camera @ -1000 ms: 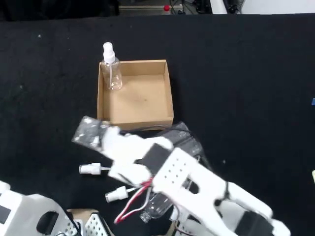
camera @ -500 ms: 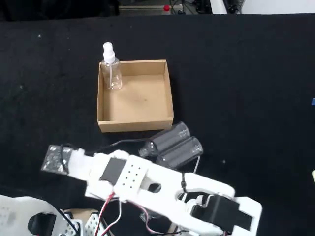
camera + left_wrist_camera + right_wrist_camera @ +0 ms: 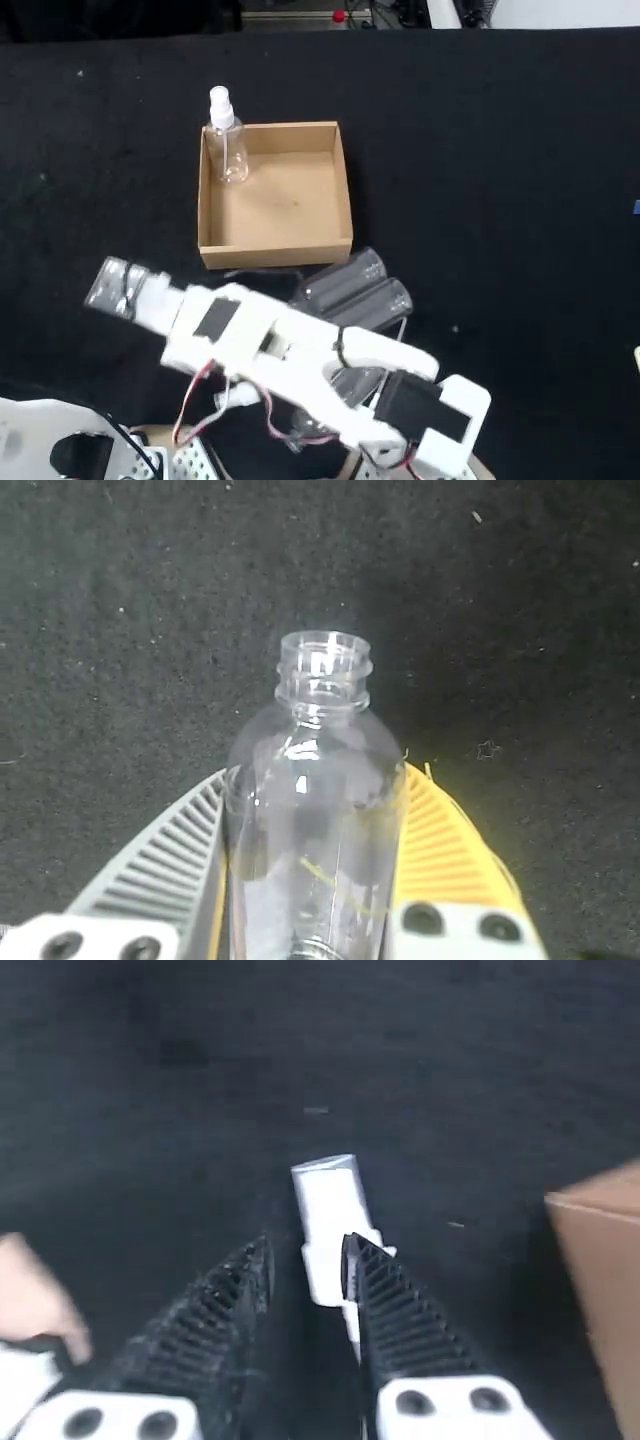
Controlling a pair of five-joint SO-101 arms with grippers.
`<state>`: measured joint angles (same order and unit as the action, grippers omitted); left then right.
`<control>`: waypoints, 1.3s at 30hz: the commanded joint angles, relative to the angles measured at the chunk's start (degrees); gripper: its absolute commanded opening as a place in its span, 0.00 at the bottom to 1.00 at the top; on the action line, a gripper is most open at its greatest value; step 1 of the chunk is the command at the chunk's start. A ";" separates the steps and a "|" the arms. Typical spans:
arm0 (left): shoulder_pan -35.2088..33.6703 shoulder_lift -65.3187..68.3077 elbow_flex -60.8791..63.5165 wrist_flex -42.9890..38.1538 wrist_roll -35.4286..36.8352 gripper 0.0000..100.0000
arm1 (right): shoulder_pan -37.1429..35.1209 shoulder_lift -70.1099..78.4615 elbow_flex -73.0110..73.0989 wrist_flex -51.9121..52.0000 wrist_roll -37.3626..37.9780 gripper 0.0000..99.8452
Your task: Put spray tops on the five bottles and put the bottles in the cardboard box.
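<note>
The cardboard box (image 3: 210, 200) sits open at mid-table. One clear bottle with a spray top (image 3: 226, 145) stands in its back left corner. Two topless bottles (image 3: 340, 283) (image 3: 382, 303) lie side by side just in front of the box. My right arm stretches from the front right. Its gripper (image 3: 112, 286) (image 3: 303, 1247) is over the cloth left of the box's front, part open and empty above a white spray top (image 3: 325, 1222). My left gripper (image 3: 315, 780) is shut on a clear topless bottle (image 3: 318, 810), neck pointing away from the camera.
Another clear bottle (image 3: 303, 432) lies partly under the right arm near the front edge, with a loose spray top (image 3: 233, 394) beside it. The left arm's base (image 3: 50, 445) fills the front left corner. The box's edge (image 3: 595, 1260) shows near the right gripper.
The right arm swung left across the front of the table, carrying its gripper from just before the box to the cloth left of it. The two lying bottles came into fuller view.
</note>
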<state>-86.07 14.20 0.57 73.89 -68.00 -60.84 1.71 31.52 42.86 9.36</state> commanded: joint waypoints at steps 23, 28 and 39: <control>-0.40 -0.53 -2.51 -0.09 -0.70 0.03 | 0.00 2.15 -3.38 -1.14 2.64 0.18; -0.66 -0.62 -2.51 -0.09 -0.70 0.03 | 0.18 5.14 -3.82 -0.70 6.59 0.17; -0.66 -0.88 -2.51 0.00 -0.70 0.03 | 1.49 5.58 -5.23 -1.23 10.29 0.16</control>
<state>-86.07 14.20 0.57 73.89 -68.00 -60.04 7.60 31.34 43.38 19.21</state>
